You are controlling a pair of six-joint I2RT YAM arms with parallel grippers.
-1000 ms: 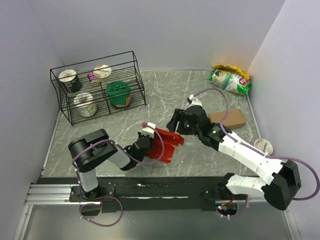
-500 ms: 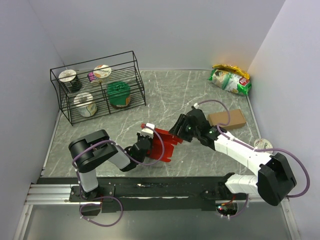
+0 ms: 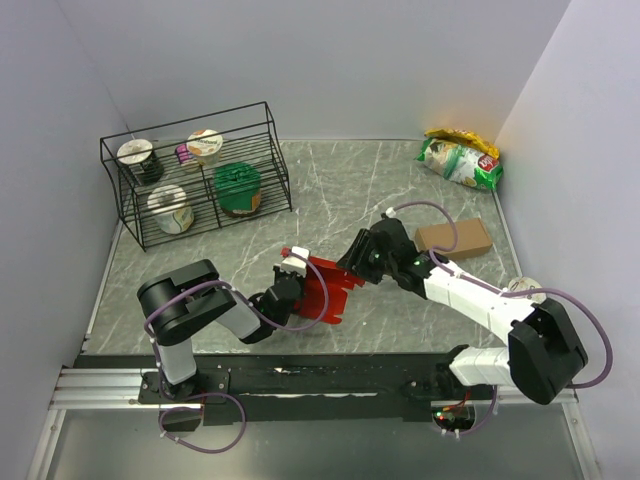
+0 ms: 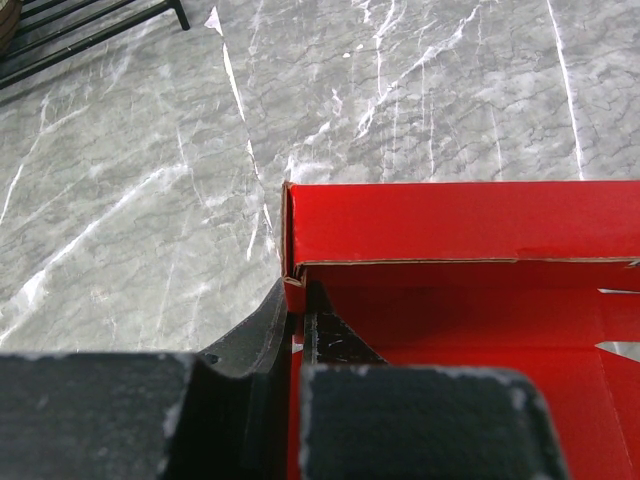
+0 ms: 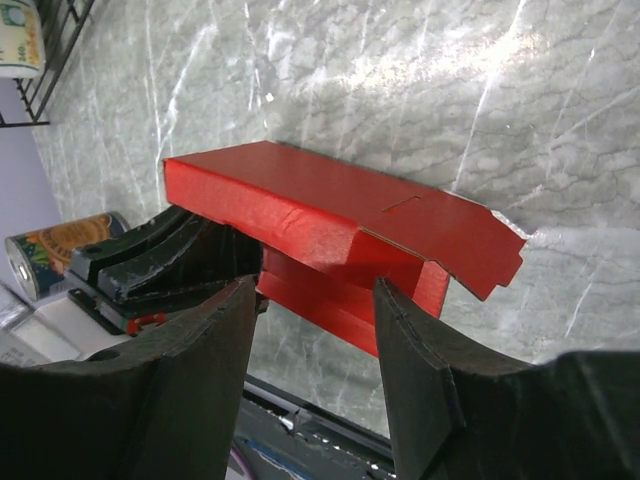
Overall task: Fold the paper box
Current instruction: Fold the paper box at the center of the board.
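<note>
One red paper box [image 3: 325, 288] sits near the front middle of the table [image 3: 340, 190]. The left arm lies low with its elbow folded, and the left gripper [image 4: 297, 310] pinches the box's left wall. The right arm reaches in from the right, the right gripper [image 3: 352, 262] spread at the far flap. Beyond are one brown cardboard box [image 3: 455, 238], one wire rack [image 3: 185, 121] holding four tubs [image 3: 238, 188], and one snack bag [image 3: 460, 158].

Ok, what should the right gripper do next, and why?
Probably ease forward and close on the far flap: the left gripper pinches a wall of the paper box, while the right gripper is open, its gap lined up with that flap.
</note>
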